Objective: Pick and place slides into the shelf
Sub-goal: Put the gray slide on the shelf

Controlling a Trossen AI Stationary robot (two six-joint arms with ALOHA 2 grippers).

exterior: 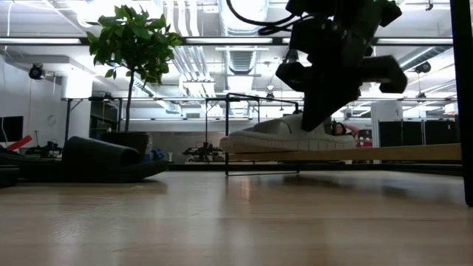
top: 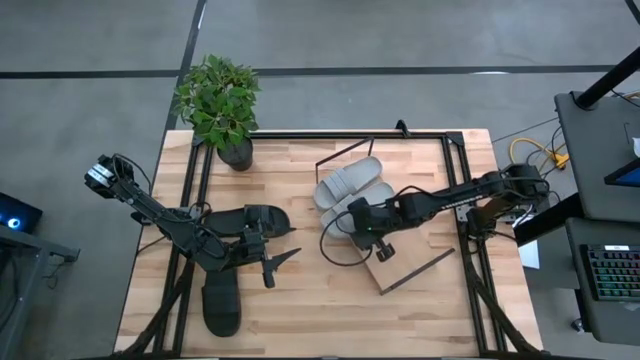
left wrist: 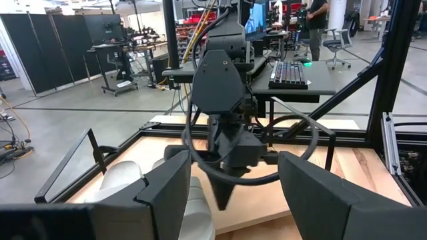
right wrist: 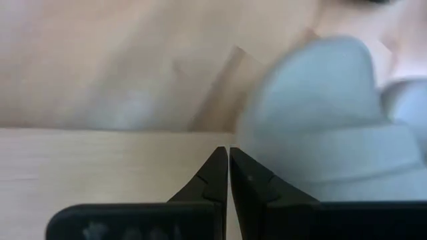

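From above, the light grey pair already lies on the shelf, at its far left part. One black slide lies near the table's middle left, the other black slide nearer, close to the near edge. So I judge the job half done, with both black slides left. The left gripper hovers between them, fingers apart and empty. The right gripper hangs over the shelf beside the grey pair, fingers pressed together, holding nothing.

At table height, a grey slide rests on the slanted board, with bare board to its right.

The left wrist view shows spread fingers.

The right wrist view shows shut tips beside a grey slide
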